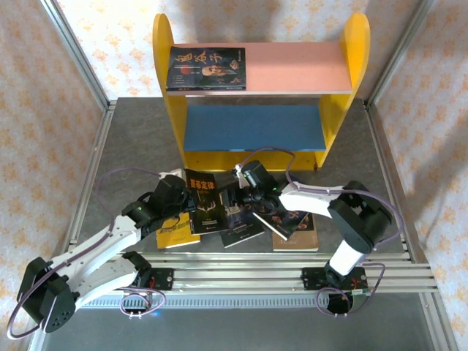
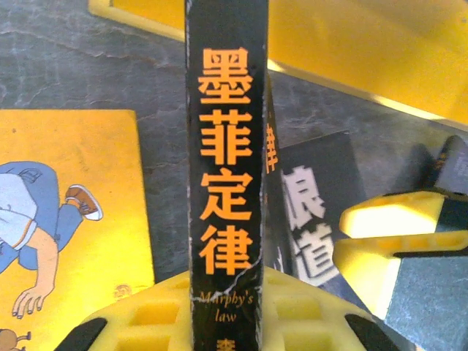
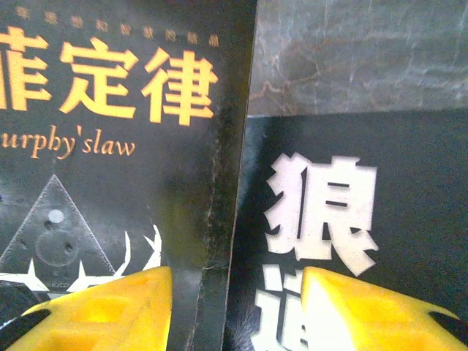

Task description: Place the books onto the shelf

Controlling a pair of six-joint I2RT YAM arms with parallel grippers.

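The black book with the orange title (image 2: 223, 146) is a thin paperback. I judge it light, stiff along the spine and floppy across the covers. Its glossy cover looks slippery, and the spine shows white cracks, so a hard squeeze or a drag could tear it. It is held up at a tilt just in front of the shelf (image 1: 300, 67); I cannot tell how much of it rests on the books below. The left claw (image 1: 181, 196) is closed on it, with a yellow pad on each cover near the middle of the spine. That bound edge seems the right place to hold, and a grip near the middle of the spine would probably let it sag and swing less. The right claw (image 3: 230, 300) is open and grips nothing. One finger hangs over this cover and the other over the second black book (image 3: 365, 219), which lies flat beside it. Also in front of the shelf, on the desk (image 1: 131, 146), a yellow book (image 1: 175, 235) lies toward the shelf's left side and a brown book (image 1: 296, 232) toward its right. Another dark book (image 1: 206, 68) lies flat at the left end of the pink upper board, so this one should fit beside it or on the blue lower board (image 1: 252, 126).
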